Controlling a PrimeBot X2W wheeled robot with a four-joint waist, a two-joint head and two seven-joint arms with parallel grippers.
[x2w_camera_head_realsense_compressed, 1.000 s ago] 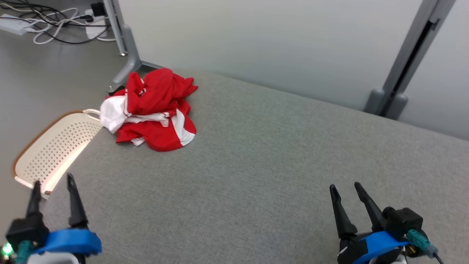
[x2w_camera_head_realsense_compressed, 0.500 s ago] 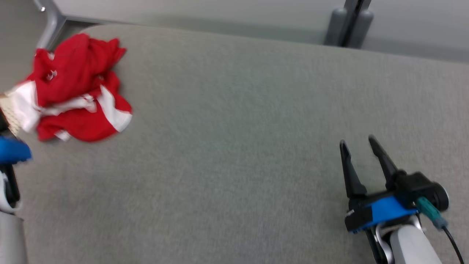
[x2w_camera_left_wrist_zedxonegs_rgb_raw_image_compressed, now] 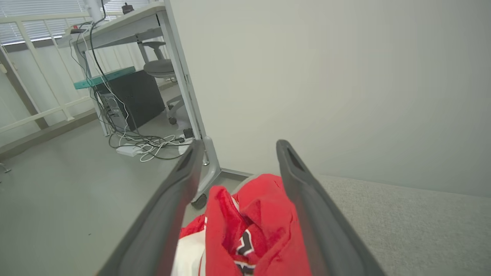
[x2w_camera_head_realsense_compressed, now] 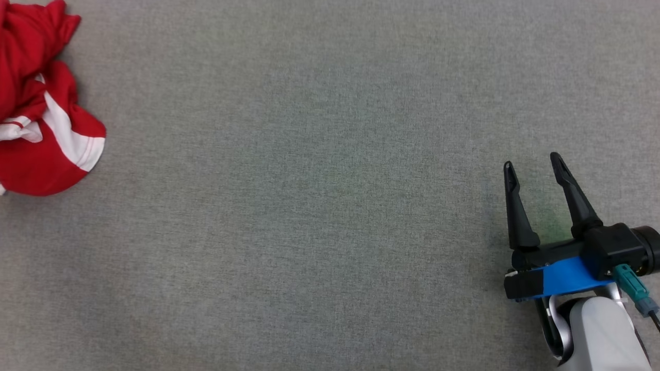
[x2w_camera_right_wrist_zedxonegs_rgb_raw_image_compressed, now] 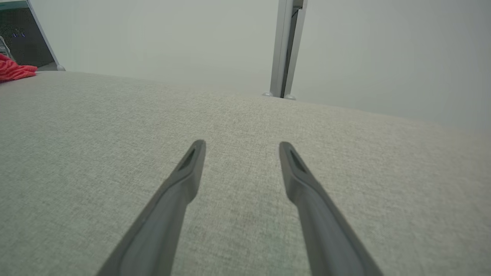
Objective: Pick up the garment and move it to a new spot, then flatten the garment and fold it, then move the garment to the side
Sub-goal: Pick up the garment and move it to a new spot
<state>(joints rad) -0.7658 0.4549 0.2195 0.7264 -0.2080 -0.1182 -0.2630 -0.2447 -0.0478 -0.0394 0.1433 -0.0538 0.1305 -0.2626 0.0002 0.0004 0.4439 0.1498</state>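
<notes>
Where the garment (x2w_camera_head_realsense_compressed: 44,154) lies: a crumpled red-and-white heap at the far left edge of my head view, resting on the grey fabric surface (x2w_camera_head_realsense_compressed: 319,216) and partly cut off by the frame.
Garment up close: on my left wrist view I see red folds, a white panel and a small dark printed mark, near a corner of the surface.
Left gripper (x2w_camera_left_wrist_zedxonegs_rgb_raw_image_compressed: 238,145): jaws spread wide, gripping nothing. The garment shows low between the two fingers, and I cannot tell whether they touch it.
Right gripper (x2w_camera_head_realsense_compressed: 532,161): jaws released and empty, over bare surface at the lower right of my head view, well apart from the garment.
Right wrist view: I see a sliver of red at the far left edge of the surface.
Beyond the surface: a pale partition wall (x2w_camera_left_wrist_zedxonegs_rgb_raw_image_compressed: 326,76), a grey upright post (x2w_camera_right_wrist_zedxonegs_rgb_raw_image_compressed: 285,46), a desk (x2w_camera_left_wrist_zedxonegs_rgb_raw_image_compressed: 126,21) with a tangle of cables (x2w_camera_left_wrist_zedxonegs_rgb_raw_image_compressed: 147,147) on the floor under it, and a dark computer tower (x2w_camera_left_wrist_zedxonegs_rgb_raw_image_compressed: 134,96).
</notes>
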